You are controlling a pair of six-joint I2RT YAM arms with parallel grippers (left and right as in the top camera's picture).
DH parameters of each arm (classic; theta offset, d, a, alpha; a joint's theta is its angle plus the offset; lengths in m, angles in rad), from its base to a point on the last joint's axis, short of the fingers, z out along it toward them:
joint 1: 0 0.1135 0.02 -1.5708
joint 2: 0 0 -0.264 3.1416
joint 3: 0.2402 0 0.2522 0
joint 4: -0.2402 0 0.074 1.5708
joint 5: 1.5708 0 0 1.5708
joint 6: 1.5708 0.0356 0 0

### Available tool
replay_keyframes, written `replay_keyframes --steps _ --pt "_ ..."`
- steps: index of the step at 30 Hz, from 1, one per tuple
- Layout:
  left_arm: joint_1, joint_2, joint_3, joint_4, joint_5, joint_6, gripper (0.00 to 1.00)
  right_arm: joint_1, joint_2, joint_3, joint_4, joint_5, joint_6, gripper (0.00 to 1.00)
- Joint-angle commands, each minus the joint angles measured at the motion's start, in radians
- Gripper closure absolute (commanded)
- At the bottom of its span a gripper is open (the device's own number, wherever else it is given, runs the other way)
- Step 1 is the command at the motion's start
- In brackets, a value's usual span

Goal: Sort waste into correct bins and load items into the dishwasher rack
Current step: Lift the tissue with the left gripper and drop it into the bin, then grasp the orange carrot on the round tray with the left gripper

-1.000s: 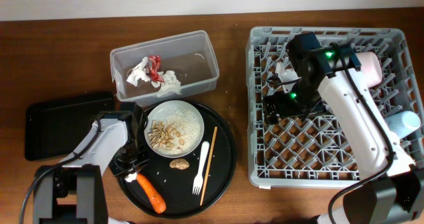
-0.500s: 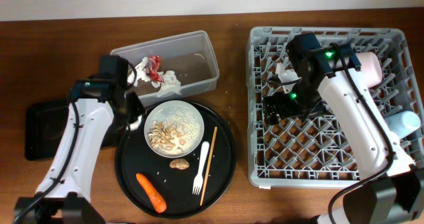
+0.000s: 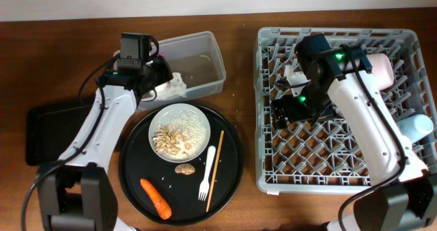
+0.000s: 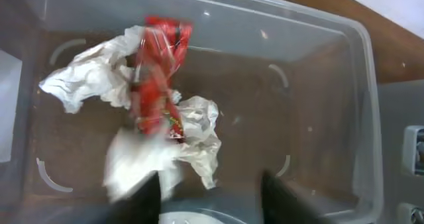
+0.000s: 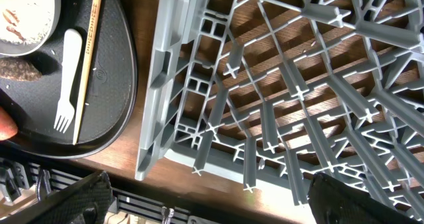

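Note:
My left gripper (image 3: 147,75) hovers over the clear tub (image 3: 205,46), jaws apart (image 4: 215,207) with nothing between them. In the tub lie crumpled white tissue (image 4: 199,134) and a red wrapper (image 4: 159,78); one tissue clump (image 4: 132,168) is blurred beside the left finger. The white plate (image 3: 191,125) holds nut shells (image 3: 169,139) on the round black tray (image 3: 232,149), together with a brown lump (image 3: 184,168), carrot piece (image 3: 156,198), white fork (image 3: 207,173) and chopstick (image 3: 215,168). My right gripper (image 3: 287,109) stands wide open (image 5: 212,204) above the grey rack (image 3: 341,156).
The shallow black rectangular tray (image 3: 58,125) sits at the left edge. In the rack, a pinkish vessel (image 3: 379,70) lies at the back right and a pale blue cup (image 3: 416,127) at the right side. The right wrist view shows the rack's near wall (image 5: 159,85) by the round tray.
My left arm has swung from the round tray's left side, near the carrot, up over the clear tub, and its jaws have parted. The right arm has not moved.

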State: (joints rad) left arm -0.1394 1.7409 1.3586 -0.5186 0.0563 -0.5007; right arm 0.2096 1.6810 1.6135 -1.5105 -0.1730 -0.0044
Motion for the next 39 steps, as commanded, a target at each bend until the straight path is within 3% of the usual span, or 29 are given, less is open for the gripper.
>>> replay_keyframes --steps 1,6,10,13,16,19,24,30,32,37,39 --pt "-0.005 -0.01 0.023 -0.068 0.007 0.088 0.37 0.006 -0.008 -0.001 -0.002 0.005 -0.014 0.02" --pt "-0.005 -0.1 0.053 -0.401 0.0 0.091 0.01 0.006 -0.008 -0.001 -0.001 0.005 -0.014 0.02" --pt "-0.005 -0.156 0.05 -0.697 0.064 0.09 0.01 0.006 -0.007 -0.001 -0.001 0.005 -0.014 0.02" --pt "-0.005 -0.158 -0.011 -0.849 0.071 -0.09 0.01 0.006 -0.007 -0.001 -0.001 0.005 -0.014 0.02" --pt "-0.032 -0.204 -0.186 -0.809 0.031 -0.272 0.01 0.006 -0.007 -0.001 -0.002 0.005 -0.014 0.02" --pt "-0.05 -0.253 -0.347 -0.73 0.026 -0.33 0.01 0.006 -0.007 -0.001 -0.002 0.005 -0.014 0.02" --pt "-0.047 -0.264 -0.573 -0.538 0.068 -0.35 0.01 0.006 -0.007 -0.001 -0.006 0.005 -0.014 0.02" --pt "-0.047 -0.264 -0.7 -0.407 0.079 -0.289 0.01 0.006 -0.007 -0.001 -0.026 0.005 -0.014 0.02" --pt "-0.048 -0.264 -0.7 -0.401 0.067 -0.279 0.07 0.006 -0.007 -0.001 -0.027 0.005 -0.014 0.02" --pt "-0.047 -0.264 -0.7 -0.402 0.052 -0.279 0.44 0.006 -0.007 -0.001 -0.027 0.005 -0.014 0.02" --pt "-0.047 -0.264 -0.7 -0.401 0.048 -0.268 0.53 0.006 -0.007 -0.001 -0.027 0.005 -0.014 0.02"
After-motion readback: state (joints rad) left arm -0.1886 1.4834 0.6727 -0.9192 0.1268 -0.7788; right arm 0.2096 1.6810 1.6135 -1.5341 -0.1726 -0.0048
